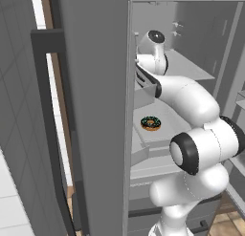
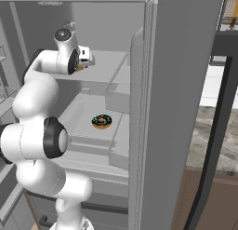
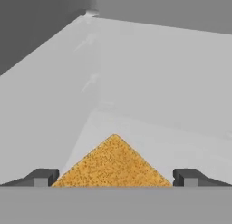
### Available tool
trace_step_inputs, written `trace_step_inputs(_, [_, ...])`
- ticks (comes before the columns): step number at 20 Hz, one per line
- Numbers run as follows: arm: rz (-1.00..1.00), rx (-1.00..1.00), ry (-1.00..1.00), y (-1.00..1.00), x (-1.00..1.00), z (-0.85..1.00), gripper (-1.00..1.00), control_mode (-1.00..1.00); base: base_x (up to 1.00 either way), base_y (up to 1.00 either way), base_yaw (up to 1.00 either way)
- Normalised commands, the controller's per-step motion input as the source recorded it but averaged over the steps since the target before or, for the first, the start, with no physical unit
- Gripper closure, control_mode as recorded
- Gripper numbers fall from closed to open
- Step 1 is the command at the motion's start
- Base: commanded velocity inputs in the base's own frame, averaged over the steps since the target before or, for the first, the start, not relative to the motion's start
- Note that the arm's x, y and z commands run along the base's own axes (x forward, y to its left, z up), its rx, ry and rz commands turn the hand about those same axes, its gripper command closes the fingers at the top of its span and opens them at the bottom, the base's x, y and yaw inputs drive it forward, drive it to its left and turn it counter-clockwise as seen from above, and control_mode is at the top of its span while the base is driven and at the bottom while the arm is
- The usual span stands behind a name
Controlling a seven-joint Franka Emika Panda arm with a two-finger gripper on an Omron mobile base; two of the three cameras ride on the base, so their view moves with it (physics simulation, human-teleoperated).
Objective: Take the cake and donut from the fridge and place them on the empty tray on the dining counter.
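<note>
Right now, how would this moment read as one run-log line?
gripper: open, straddling cake on upper fridge shelf | cake: not gripped | donut: lower shelf, untouched

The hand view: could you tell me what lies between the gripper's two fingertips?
In the hand view, the cake lies between the open gripper's fingertips, untouched by either, on a pale fridge shelf.

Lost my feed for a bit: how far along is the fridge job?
Done: the fridge stands open. In hand: the open claw straddles the cake on the upper shelf, not yet gripping. Left: lift it, fetch the donut from the lower shelf, and carry both to the tray.
</note>
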Motion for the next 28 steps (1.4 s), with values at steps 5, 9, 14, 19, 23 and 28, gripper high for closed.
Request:
trace_step_inputs(5, [0.0, 0.0, 0.0, 0.06, 0.03, -0.3, 1.0, -1.0, 0.0, 0.0, 0.0])
trace_step_inputs(9, [0.0, 0.0, -0.01, 0.0, 0.0, -0.15, 1.0, -1.0, 0.0, 0.0, 0.0])
trace_step_inputs(14, [0.01, 0.0, 0.0, 0.0, 0.0, 0.0, 1.0, -1.0, 0.0, 0.0, 0.0])
trace_step_inputs(19, [0.01, 0.0, -0.14, -0.29, -0.82, 0.12, 1.0, -1.0, 0.0, 0.0, 0.0])
trace_step_inputs(23, [0.01, 0.0, -0.2, -0.28, -1.0, 0.38, 1.0, -1.0, 0.0, 0.0, 0.0])
trace_step_inputs(28, [0.02, -0.02, -0.15, -0.08, -1.0, 0.44, 1.0, -1.0, 0.0, 0.0, 0.0])
